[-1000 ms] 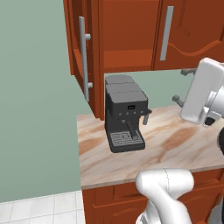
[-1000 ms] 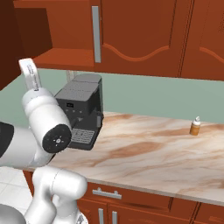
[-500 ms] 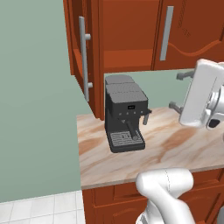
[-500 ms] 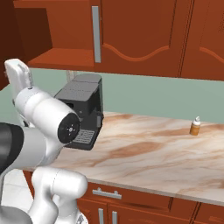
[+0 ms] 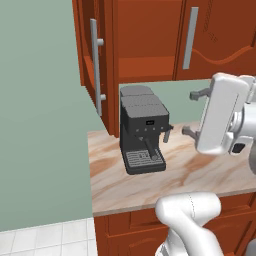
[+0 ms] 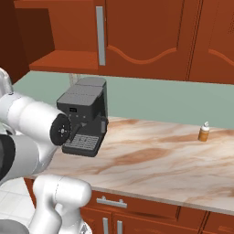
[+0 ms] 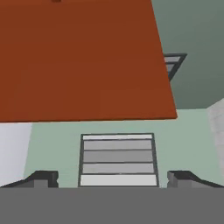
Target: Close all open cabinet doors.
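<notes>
Smooth reddish wooden cabinet doors (image 5: 95, 55) with brushed-metal handles; glossy marbled counter (image 6: 155, 160); matt dark plastic coffee machine (image 5: 142, 129).

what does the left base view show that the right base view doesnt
Left base view alone: the open door swung out edge-on with its handle, the claw with fingers apart, and floor tiles. Right base view alone: a small bottle on the counter and the open cabinet's shelf. Both: the coffee machine, the marble counter and a closed door.
</notes>
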### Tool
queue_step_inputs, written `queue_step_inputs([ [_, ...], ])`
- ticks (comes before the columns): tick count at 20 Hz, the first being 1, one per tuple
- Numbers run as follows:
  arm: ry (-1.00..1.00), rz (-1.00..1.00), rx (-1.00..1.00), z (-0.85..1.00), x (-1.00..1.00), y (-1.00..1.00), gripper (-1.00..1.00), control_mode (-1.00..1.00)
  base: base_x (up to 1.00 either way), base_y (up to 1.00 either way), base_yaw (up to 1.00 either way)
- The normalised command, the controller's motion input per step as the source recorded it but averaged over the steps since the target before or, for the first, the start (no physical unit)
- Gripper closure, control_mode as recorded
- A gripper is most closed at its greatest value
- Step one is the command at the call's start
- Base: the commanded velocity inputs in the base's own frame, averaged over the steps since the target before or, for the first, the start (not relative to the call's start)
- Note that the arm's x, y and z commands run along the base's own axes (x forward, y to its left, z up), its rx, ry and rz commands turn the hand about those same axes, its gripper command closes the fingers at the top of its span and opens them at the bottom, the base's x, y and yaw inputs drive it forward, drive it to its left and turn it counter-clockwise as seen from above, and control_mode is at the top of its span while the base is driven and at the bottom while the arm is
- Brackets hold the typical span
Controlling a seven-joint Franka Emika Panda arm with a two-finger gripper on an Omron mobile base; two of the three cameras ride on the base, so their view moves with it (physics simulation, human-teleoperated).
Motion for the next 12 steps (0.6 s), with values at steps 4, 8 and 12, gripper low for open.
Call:
queue_step_inputs([
  [4, 0.0, 0.04, 0.0, -0.01, -0.48, 0.34, -1.0, -1.0, 0.0, 0.0, 0.0],
  [8, 0.0, 0.0, -0.04, -0.06, -0.44, 0.44, -1.0, -1.0, 0.0, 0.0, 0.0],
  [12, 0.0, 0.0, -0.07, -0.06, -0.4, 0.49, -1.0, -1.0, 0.0, 0.0, 0.0],
])
